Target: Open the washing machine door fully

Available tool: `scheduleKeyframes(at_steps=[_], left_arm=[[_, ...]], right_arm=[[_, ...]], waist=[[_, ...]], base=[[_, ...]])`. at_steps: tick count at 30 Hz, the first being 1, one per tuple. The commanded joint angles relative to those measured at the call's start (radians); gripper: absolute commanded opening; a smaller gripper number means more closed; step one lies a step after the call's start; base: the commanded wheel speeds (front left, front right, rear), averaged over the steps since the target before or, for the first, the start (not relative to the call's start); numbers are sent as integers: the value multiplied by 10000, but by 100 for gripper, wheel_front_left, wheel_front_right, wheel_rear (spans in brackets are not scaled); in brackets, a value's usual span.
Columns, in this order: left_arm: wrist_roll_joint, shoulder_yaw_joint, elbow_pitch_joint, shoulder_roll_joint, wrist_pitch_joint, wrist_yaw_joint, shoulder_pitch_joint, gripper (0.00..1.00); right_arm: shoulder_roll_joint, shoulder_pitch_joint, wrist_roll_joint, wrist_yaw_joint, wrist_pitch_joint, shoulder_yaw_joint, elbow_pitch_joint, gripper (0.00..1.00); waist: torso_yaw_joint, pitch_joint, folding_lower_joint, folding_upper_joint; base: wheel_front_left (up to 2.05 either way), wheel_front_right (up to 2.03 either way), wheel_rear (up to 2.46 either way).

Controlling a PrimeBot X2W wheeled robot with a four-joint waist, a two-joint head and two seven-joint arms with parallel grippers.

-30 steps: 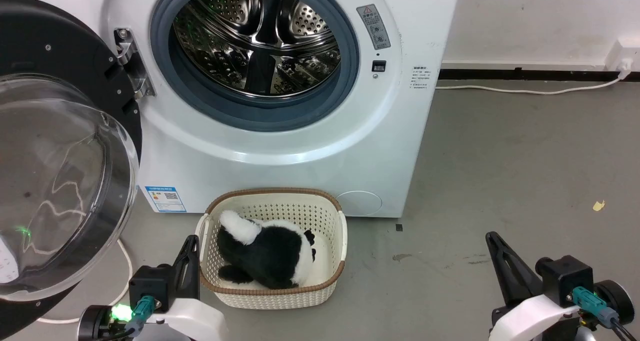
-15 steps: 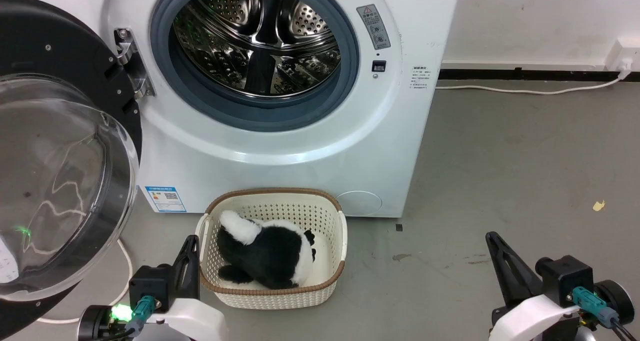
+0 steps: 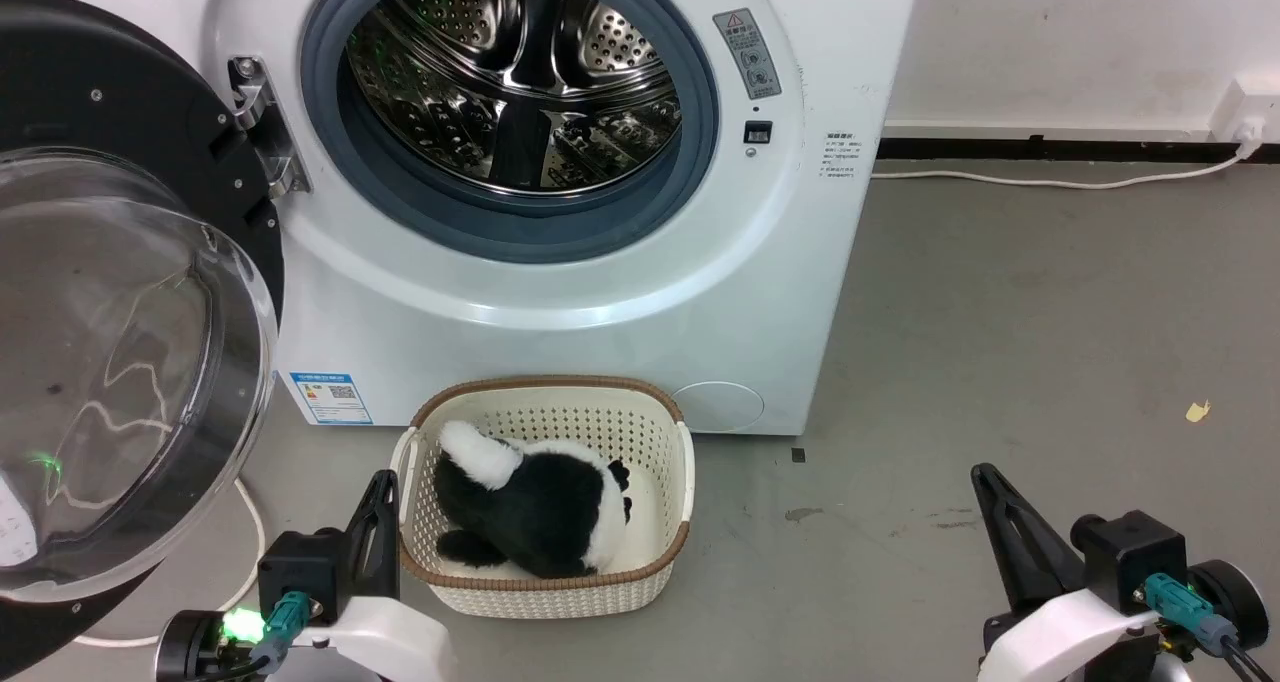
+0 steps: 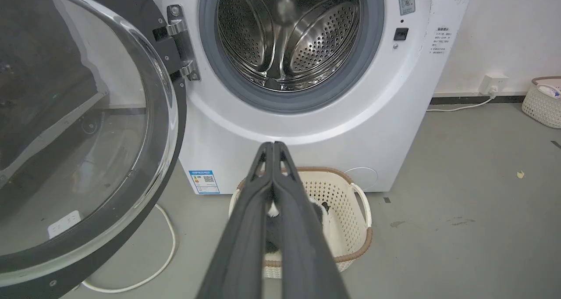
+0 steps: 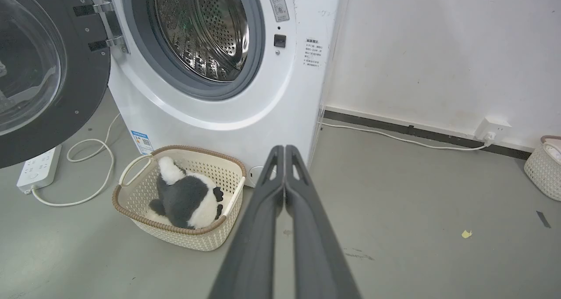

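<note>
Glossy black plastic rims the washing machine door (image 3: 110,342), which hangs wide open on its metal hinge (image 3: 262,122) at the left of the head view, with its bulging glass bowl turned towards us and well clear of the opening. Right of it, in the upper middle of the frame, stands the white washing machine (image 3: 600,302), where a grey gasket (image 3: 530,237) rings the perforated steel drum (image 3: 520,72) and a blue label (image 3: 331,397) sits low on the front panel. On the grey floor (image 3: 1000,342) just in front of the machine, a cream basket (image 3: 560,594) holds a black-and-white plush toy (image 3: 535,512). Our left gripper (image 4: 273,146) sits at the lower left of the head view, beside the basket's left wall. In its wrist view the two dark fingers are pressed together tip to tip, with nothing between them. The right gripper (image 5: 285,148) — lower right of the head view, over bare floor and well apart from the basket — is closed the same way and carries nothing.
</note>
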Motion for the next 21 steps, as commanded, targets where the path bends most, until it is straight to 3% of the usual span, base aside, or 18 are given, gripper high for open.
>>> scheduleKeyframes(at_steps=[1,21], left_arm=[[91,11,-34,3,3,-43,-154,0],[91,11,-34,3,3,-43,-154,0]], right_arm=[[47,-123,-78,8,5,-5,26,0],[47,-123,-78,8,5,-5,26,0]], waist=[[0,0,0,-1],[0,0,0,-1]], base=[[0,0,0],[0,0,0]])
